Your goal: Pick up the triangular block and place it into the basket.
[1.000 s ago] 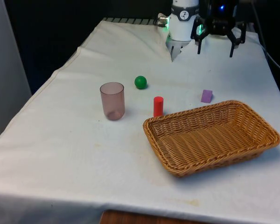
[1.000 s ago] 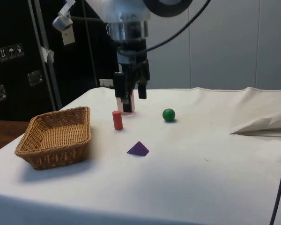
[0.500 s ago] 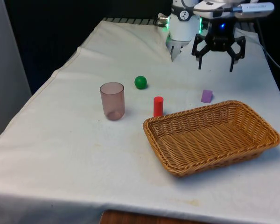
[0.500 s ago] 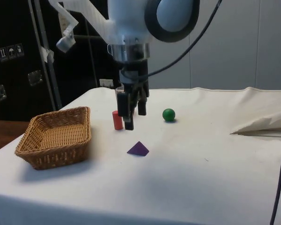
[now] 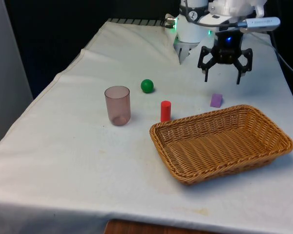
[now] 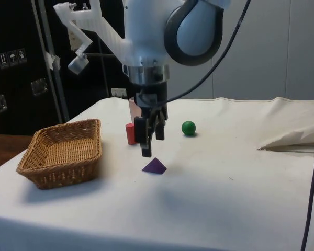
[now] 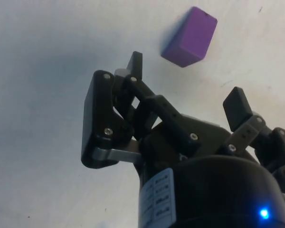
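I see my gripper [image 5: 222, 80] hanging with its fingers spread apart and nothing between them, just above the purple triangular block [image 5: 216, 100], which lies on the cloth toward the table's far edge. Beside the block, the wicker basket [image 5: 263, 153] holds nothing, and the clear pink cup [image 5: 117, 105] stands upright, also holding nothing.

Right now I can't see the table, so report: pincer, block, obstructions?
Pincer open, empty, above the cloth. Purple triangular block on the cloth beside the basket, not touched. Red cylinder, green ball, cup stand apart from it.
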Action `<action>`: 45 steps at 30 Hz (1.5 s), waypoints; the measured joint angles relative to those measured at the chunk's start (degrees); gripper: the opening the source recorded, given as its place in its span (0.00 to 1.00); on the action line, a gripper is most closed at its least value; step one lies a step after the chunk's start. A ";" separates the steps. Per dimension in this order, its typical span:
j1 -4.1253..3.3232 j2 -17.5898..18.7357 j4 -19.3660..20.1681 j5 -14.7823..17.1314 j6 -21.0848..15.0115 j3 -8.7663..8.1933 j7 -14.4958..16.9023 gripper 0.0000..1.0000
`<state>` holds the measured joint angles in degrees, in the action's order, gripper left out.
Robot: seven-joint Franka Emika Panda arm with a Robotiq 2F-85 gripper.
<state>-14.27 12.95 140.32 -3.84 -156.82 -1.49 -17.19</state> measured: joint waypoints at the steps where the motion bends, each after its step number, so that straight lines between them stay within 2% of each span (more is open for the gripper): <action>1: 0.00 0.17 -0.06 0.00 -0.11 -0.06 0.00 1.00; 20: 0.00 3.44 -0.63 0.00 -2.92 -0.52 -1.95 1.00; 45: 0.00 6.82 -2.69 0.00 -3.09 -0.97 -5.73 0.99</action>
<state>-14.27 19.77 137.62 -3.84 -159.91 -2.46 -22.92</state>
